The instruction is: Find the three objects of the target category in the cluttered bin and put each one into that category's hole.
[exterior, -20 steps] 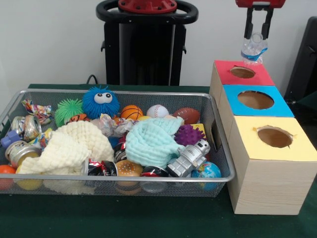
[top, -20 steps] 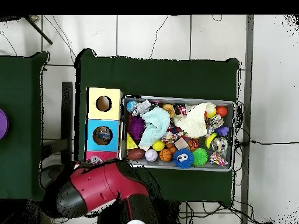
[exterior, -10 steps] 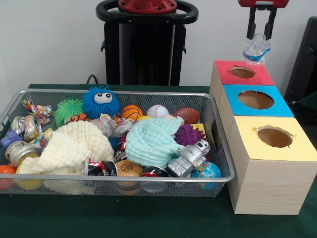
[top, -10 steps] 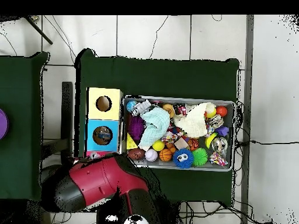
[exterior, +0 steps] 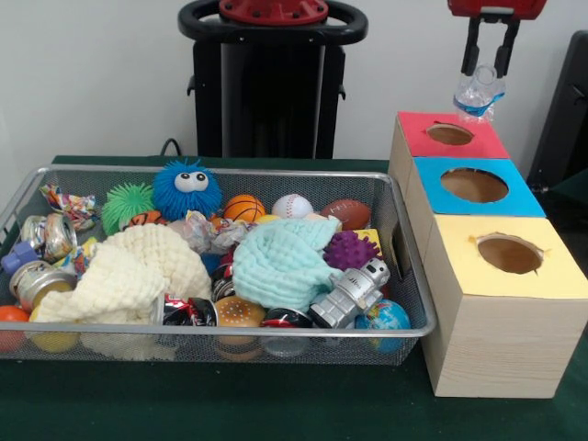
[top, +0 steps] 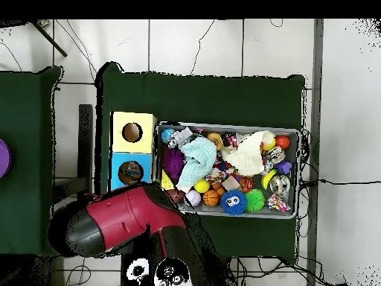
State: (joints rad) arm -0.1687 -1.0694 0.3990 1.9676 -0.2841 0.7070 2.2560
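My gripper (exterior: pixel 484 72) hangs at the top right of the front view, shut on a crumpled clear plastic bottle (exterior: pixel 478 94) with a blue label. The bottle dangles a little above and just right of the hole (exterior: pixel 450 134) in the red box (exterior: pixel 413 127). In the overhead view the red arm (top: pixel 123 222) covers the red box, and the gripper and bottle are hidden beneath it. The wire bin (exterior: pixel 276 328) holds balls, cloths, crushed cans and toys.
A blue box (exterior: pixel 432 184) and a yellow box (exterior: pixel 459 262), each with a round hole, stand in a row in front of the red one, right of the bin. A toy robot (exterior: pixel 352 291), a mint cloth (exterior: pixel 280 260) and a cream cloth (exterior: pixel 129 271) lie in the bin.
My gripper has drifted right with the bottle, from directly over the red box's hole to its right rim. In the overhead view the arm has swung further over the red box.
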